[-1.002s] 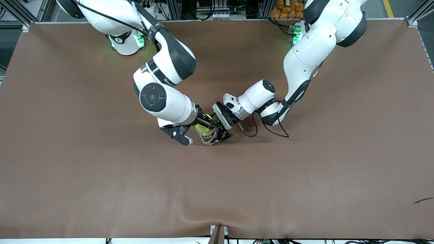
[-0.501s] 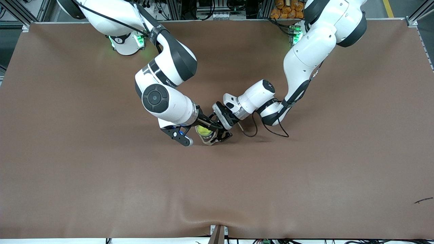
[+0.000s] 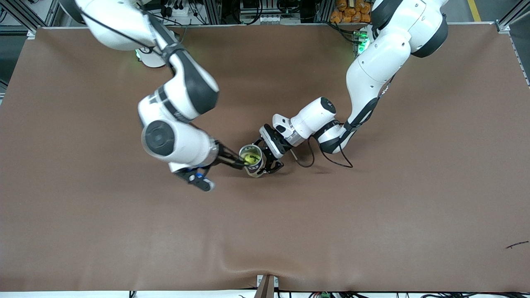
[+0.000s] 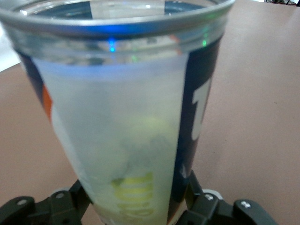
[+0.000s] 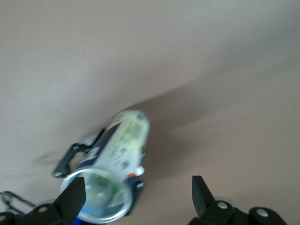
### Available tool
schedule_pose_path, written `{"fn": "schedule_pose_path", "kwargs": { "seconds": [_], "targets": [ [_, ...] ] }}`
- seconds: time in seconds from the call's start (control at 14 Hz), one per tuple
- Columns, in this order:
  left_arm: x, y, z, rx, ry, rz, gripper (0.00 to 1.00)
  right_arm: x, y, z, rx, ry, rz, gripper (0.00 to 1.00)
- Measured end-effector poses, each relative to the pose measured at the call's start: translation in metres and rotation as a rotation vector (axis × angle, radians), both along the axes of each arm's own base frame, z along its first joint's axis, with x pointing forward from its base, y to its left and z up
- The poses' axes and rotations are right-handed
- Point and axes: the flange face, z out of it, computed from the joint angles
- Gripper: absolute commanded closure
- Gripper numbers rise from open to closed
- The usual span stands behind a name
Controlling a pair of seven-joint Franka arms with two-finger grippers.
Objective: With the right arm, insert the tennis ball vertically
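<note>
Tabletop (image 3: 372,215) first: we see a wide brown sheet covering it, with both arms reaching toward its middle.

Next in size, the right arm (image 3: 174,124) comes from its base at the top of the front view and bends down toward the centre. The left arm (image 3: 372,70) comes from its own base and folds low, its wrist close to the sheet.

Between them stands a clear can (image 3: 253,160) with a dark blue label, upright on the sheet with its open metal rim facing up. In the left wrist view the can (image 4: 126,117) fills the frame, and in the right wrist view we see it (image 5: 112,168) from above, mouth toward the camera.

The left gripper (image 3: 269,159) sits at the side of the can toward the left arm's end of the tabletop, its jaws closed around the lower part of the can; the black fingers (image 4: 206,206) press against its wall on either side.

The right gripper (image 3: 236,162) is just beside the can's rim on the right arm's side. Its jaws stand wide apart and hold nothing; the fingers (image 5: 201,192) show well separated, with the can's mouth off to one side of the gap.

Smallest, the tennis ball (image 3: 249,157) lies inside the can, yellow-green, below the rim, clear of the right jaws. Through the clear wall we see it (image 4: 140,140) dimly.
</note>
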Motion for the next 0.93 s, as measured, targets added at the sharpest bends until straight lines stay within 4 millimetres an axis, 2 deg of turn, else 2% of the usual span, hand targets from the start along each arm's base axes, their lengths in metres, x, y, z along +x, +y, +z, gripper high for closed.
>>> {"fn": "schedule_pose_path", "kwargs": {
  "seconds": [0.14, 0.29, 0.5, 0.72, 0.79, 0.93],
  "targets": [
    [0.000, 0.000, 0.000, 0.000, -0.001, -0.002, 0.00, 0.015, -0.054, 0.014, -0.016, -0.016, 0.108, 0.00],
    [-0.001, 0.000, 0.000, 0.002, -0.004, -0.006, 0.00, 0.026, -0.112, 0.037, 0.000, -0.042, 0.211, 0.00],
    [-0.003, 0.000, -0.002, 0.006, 0.000, -0.010, 0.00, 0.029, -0.184, 0.076, 0.004, -0.096, 0.312, 0.00],
    [-0.009, 0.009, -0.009, 0.007, 0.031, -0.013, 0.00, 0.011, -0.260, 0.110, 0.005, -0.128, 0.395, 0.00],
    [-0.012, 0.012, -0.008, -0.002, 0.037, -0.028, 0.00, -0.003, -0.283, 0.122, 0.002, -0.135, 0.409, 0.00],
    [-0.013, 0.024, -0.001, -0.021, 0.037, -0.055, 0.00, -0.038, -0.315, 0.147, 0.001, -0.144, 0.403, 0.00]
  ]
}}
